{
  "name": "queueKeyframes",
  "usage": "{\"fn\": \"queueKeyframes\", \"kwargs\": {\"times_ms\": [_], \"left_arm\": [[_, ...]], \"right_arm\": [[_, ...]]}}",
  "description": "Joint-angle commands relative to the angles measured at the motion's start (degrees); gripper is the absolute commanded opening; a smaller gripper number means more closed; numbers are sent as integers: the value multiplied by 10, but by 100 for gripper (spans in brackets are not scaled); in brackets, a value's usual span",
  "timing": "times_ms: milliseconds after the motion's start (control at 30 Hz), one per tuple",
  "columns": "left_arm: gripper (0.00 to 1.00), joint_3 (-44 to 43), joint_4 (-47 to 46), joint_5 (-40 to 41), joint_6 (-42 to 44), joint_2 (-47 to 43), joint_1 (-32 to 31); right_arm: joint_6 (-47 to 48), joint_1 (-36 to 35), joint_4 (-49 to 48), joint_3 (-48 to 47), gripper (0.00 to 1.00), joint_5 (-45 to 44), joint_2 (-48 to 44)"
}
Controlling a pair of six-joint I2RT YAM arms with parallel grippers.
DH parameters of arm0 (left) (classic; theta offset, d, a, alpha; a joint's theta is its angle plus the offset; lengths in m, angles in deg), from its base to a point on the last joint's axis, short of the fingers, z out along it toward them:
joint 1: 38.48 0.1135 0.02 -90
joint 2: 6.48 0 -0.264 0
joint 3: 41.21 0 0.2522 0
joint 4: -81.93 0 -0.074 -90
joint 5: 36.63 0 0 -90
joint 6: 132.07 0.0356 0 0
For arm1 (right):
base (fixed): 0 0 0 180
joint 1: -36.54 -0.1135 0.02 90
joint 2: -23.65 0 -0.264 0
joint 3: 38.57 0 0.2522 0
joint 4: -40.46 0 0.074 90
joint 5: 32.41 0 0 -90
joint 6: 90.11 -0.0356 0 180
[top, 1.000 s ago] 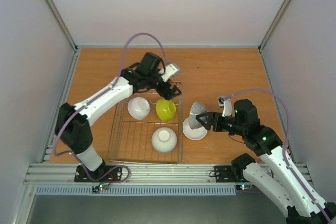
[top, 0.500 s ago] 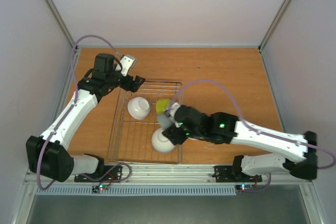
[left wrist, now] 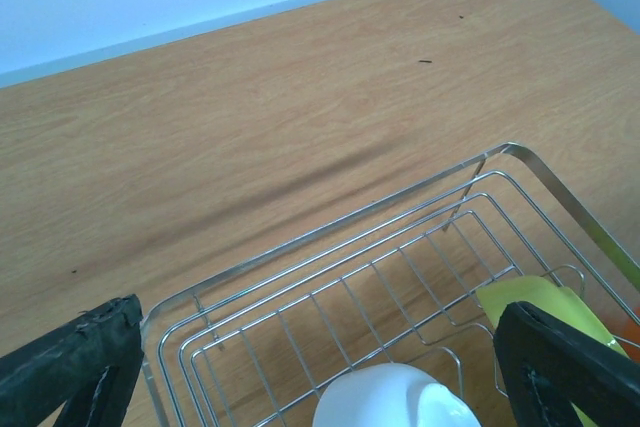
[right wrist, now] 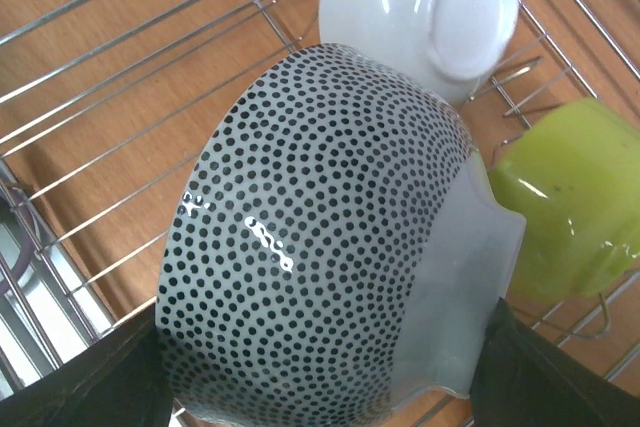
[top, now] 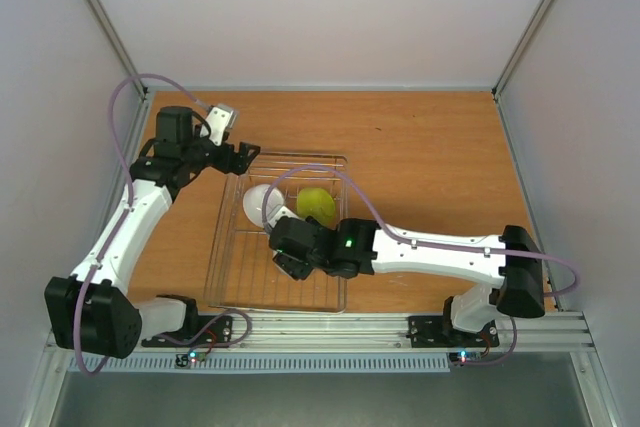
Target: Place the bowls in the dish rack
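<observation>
R gripper [top: 288,251] is reaching in from the right & hanging over the middle of the dish rack [top: 218,259], clamped on the grey bowl [right wrist: 320,237]. In the R wrist view that bowl, grey w/ small black dots, is filling most of the frame. Its outer side is facing the cam, w/ a dark finger [right wrist: 545,372] showing at each lower corner. Rack wires are running beneath it; can't tell whether it's touching the grid floor.

A white bowl [top: 258,205] is sitting bottom-up in the far-left part of the rack. The yellow-green bowl [top: 318,203] is lying tipped just beside it on the right, also inside the rack. The grey bowl is hanging near both, on their near side.

L gripper [top: 243,155] is hovering over the wooden table [top: 420,147], just beyond the rack's far-left corner. Its jaws are spread wide apart & holding nothing. In the L wrist view its black fingertips [left wrist: 70,367] are framing the rack's far end, w/ the white bowl at the bottom edge.
</observation>
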Motion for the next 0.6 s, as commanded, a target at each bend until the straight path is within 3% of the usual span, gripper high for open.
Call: {"fn": "queueKeyframes", "kwargs": {"times_ms": [0,300,567], "left_arm": [[96,11,-35,-20,-7,-10,3],[96,18,-40,-23,-10,-8,4],[96,20,-44,-2,-13,-12,4]], "right_arm": [[24,-22,-11,-31,1,-35,21],[44,-64,-1,-82,1,-84,39],[52,-66,-33,-84,1,-48,73]]}}
